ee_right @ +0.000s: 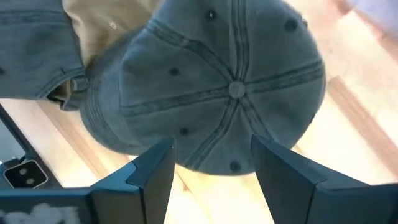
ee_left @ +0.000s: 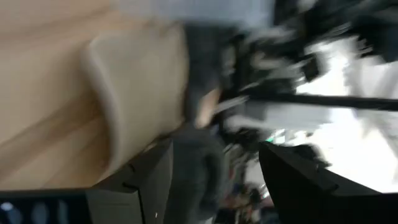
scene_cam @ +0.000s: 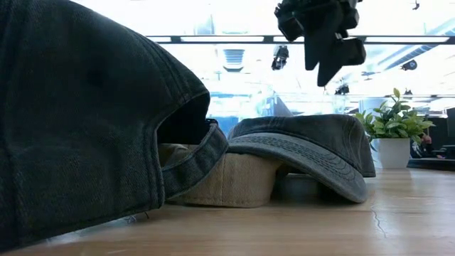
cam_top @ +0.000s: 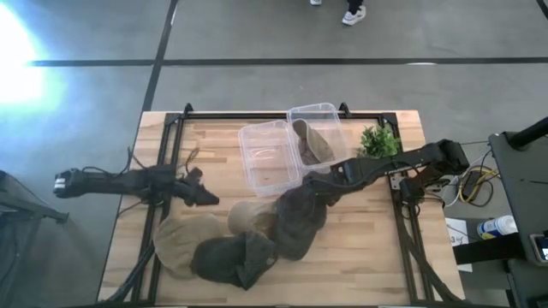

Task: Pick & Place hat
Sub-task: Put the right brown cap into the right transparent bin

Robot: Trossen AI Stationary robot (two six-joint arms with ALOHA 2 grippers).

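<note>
Several caps lie near the table's near edge. A dark grey cap [cam_top: 300,222] [ee_right: 230,93] rests brim-down on the wood [scene_cam: 313,146] and overlaps a tan cap [cam_top: 251,218] [scene_cam: 227,181]. Another dark cap [cam_top: 233,259] [scene_cam: 78,121] and a tan cap [cam_top: 182,242] lie to its left. An olive cap [cam_top: 313,143] sits inside a clear bin. My right gripper [ee_right: 211,168] [cam_top: 321,184] [scene_cam: 323,43] hangs open above the grey cap's crown, clear of it. My left gripper [cam_top: 205,198] [ee_left: 214,180] is open over bare wood, behind the leftmost cap.
Two clear plastic bins stand at the table's far middle, one [cam_top: 269,158] without a cap, the other [cam_top: 334,120] holding the olive cap. A small potted plant [cam_top: 379,141] [scene_cam: 392,131] stands at the far right. Bare wood [cam_top: 360,239] lies right of the caps.
</note>
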